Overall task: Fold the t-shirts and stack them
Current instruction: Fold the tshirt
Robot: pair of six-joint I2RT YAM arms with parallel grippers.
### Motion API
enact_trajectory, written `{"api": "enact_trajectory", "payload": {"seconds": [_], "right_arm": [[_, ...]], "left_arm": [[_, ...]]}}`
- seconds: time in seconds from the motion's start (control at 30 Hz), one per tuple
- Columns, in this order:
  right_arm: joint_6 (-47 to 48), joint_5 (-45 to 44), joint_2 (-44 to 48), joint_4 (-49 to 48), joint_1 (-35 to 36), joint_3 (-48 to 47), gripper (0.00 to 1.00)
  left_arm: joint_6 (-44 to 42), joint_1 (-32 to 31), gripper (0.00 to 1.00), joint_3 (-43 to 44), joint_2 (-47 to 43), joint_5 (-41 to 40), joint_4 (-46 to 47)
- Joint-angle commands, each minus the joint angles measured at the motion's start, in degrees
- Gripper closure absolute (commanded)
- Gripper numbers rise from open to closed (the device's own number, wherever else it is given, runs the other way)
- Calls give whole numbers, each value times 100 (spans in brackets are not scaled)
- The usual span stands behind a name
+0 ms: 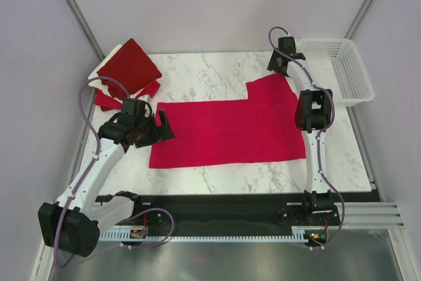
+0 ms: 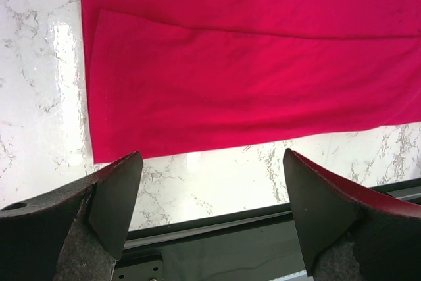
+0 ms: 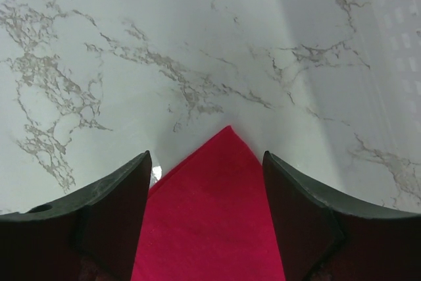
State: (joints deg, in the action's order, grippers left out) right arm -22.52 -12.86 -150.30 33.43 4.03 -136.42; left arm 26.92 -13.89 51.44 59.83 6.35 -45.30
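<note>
One crimson t-shirt [image 1: 230, 126] flat, centre of marble table [image 1: 204, 74], top view; dark red shirts [image 1: 131, 64] heaped far-left. Left wrist: left gripper [image 2: 212, 154] spread wide, empty, near shirt's folded edge. Right wrist: right gripper [image 3: 206, 156] spread, empty, pointed shirt corner between fingers.

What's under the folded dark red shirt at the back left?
Cream fabric shows along the left edge of the dark red shirt, red fabric at its near side. How many garments lie beneath is covered.

I can read no text, label, brand, number or sign anywhere in my three views; every surface is unmarked.
</note>
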Motion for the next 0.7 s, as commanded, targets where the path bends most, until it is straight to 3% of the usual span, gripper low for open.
{"api": "enact_trajectory", "payload": {"seconds": [0.0,0.1,0.17,0.3,0.33,0.37,0.5,0.67], "right_arm": [[55,-410,-96,-3,27,-96,26],[38,-305,-140,-12,36,115,37],[29,-103,-114,6,36,194,59],[2,56,141,-275,45,669,82],[20,99,133,-276,45,661,95],[37,152,167,-267,45,652,100],[55,240,604,-363,36,852,100],[-568,538,1844,-1320,27,2249,100]], "left_arm": [[-187,0,5,-2,37,-37,83],[-187,9,5,-2,90,-46,74],[-187,9,5,-2,116,-46,83],[-178,9,5,-2,143,-90,74],[-178,9,5,6,143,-99,82],[-195,27,5,6,151,-108,83],[-213,88,5,216,353,-378,91],[-100,97,7,1200,1755,-1232,109]]}}
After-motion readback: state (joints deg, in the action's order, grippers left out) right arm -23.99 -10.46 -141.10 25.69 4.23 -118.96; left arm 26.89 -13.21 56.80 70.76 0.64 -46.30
